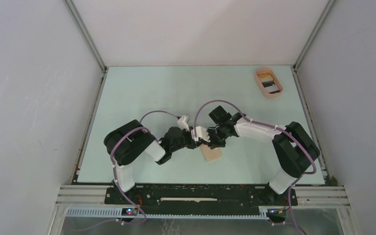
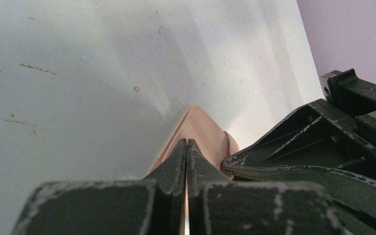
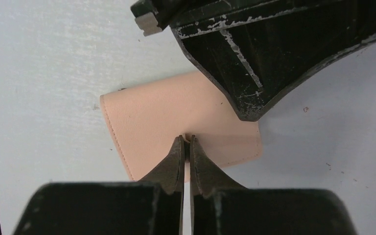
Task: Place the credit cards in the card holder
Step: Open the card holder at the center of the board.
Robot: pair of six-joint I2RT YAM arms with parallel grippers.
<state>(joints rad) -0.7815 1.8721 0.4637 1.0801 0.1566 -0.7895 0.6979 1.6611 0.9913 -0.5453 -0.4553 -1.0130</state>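
From above, the left gripper (image 1: 200,140) and right gripper (image 1: 214,141) cover the far end of the holder (image 1: 212,154). The cards (image 1: 270,87) in the tray (image 1: 260,84) are too small to tell apart. In each wrist view, the closed fingertips hide whether they pinch the holder, and the other gripper runs off the edge.

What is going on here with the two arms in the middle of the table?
Both arms reach over the tan card holder, which lies folded on the table near the front. The left gripper is shut and appears to pinch one edge of it. The right gripper, jaws almost together, seems to nip another edge. They look ready to pull it open. Credit cards lie in the peach tray at the far right, away from both arms.
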